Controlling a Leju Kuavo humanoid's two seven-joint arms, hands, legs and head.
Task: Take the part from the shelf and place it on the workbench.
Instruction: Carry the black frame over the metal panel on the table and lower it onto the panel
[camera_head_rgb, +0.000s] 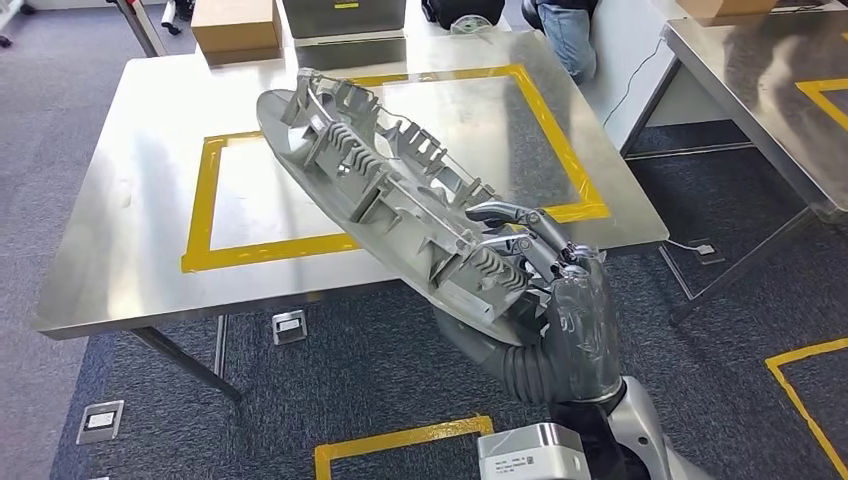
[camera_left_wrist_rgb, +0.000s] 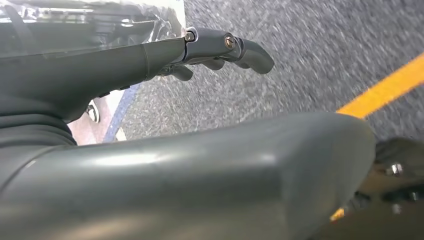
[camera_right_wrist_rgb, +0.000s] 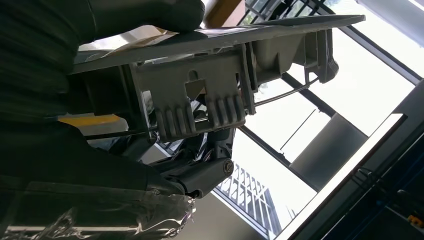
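**Right hand grips the grey part, held tilted above the workbench**

The right hand (camera_head_rgb: 560, 290) holds the near end of the part (camera_head_rgb: 385, 175). Its dark fingers (camera_head_rgb: 515, 235) curl over the ribbed upper face, and the palm and thumb sit under the flat plate below. In the right wrist view the same hand (camera_right_wrist_rgb: 100, 165) wraps the part (camera_right_wrist_rgb: 210, 95) from both sides, a finger pressed up beneath a toothed bracket of the part and the flat plate passing across the hand.

From the hand the part reaches away and toward the robot's left, a long oval grey plate with upright ribs and clips on its top face. It is tilted, the gripped end lower and nearer the robot, the far end raised. The gripped end hangs past the near edge of the workbench (camera_head_rgb: 110, 260), over the carpet; the far end lies over the yellow tape rectangle (camera_head_rgb: 210, 200) on the steel top. Whether any of the part touches the top cannot be told.

Beyond the part, at the far side of the workbench, stands a cardboard box (camera_head_rgb: 235, 22). To the right of the hand is a second steel table (camera_head_rgb: 760, 90).

The left hand (camera_left_wrist_rgb: 150, 65) hangs over grey carpet, fingers (camera_left_wrist_rgb: 250, 50) apart and lightly bent, holding nothing. A yellow floor line (camera_left_wrist_rgb: 385, 90) runs just past its fingertips.
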